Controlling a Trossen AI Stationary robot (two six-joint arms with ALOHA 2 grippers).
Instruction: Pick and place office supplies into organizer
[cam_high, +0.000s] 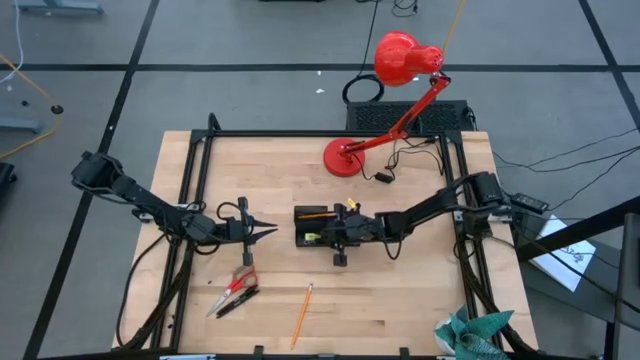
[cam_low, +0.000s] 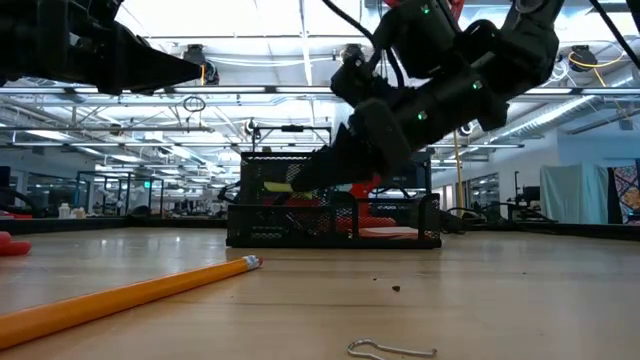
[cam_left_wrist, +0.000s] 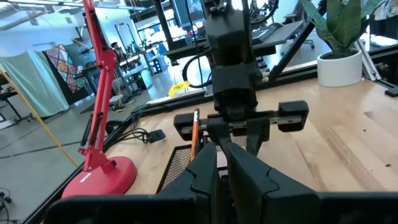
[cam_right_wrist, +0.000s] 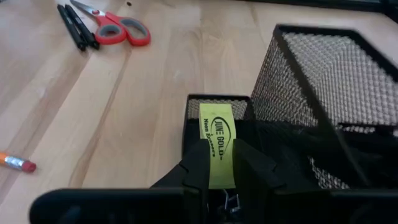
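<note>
The black mesh organizer (cam_high: 299, 228) stands mid-table with an orange pencil (cam_left_wrist: 194, 132) lying in it. My right gripper (cam_right_wrist: 217, 167) reaches in from the table's right, over the organizer's low compartment (cam_right_wrist: 205, 107), shut on a flat yellow-green printed piece (cam_right_wrist: 216, 138). My left gripper (cam_high: 264, 232) hovers left of the organizer, slightly open, nothing in it, pointing at it. Red-handled scissors (cam_high: 241, 282) and two black pens (cam_right_wrist: 78, 26) lie nearer the front edge. A yellow pencil (cam_high: 302, 312) lies flat near the front. My right gripper pinches the yellow-green piece by its near end (cam_right_wrist: 217, 174) between its two fingers. The fingers slant down from the table's right and lie along the piece. Its free end (cam_right_wrist: 215, 115) sticks out ahead over the low compartment; whether it touches the organizer I cannot tell.
A red desk lamp (cam_high: 398, 62) stands on its base (cam_high: 343, 158) at the far edge, its cable running to a black box (cam_high: 410, 118). Black frame rails (cam_high: 195, 170) border the table. A green cloth (cam_high: 470, 335) lies at the near right corner, a paper clip (cam_low: 392, 349) near the front.
</note>
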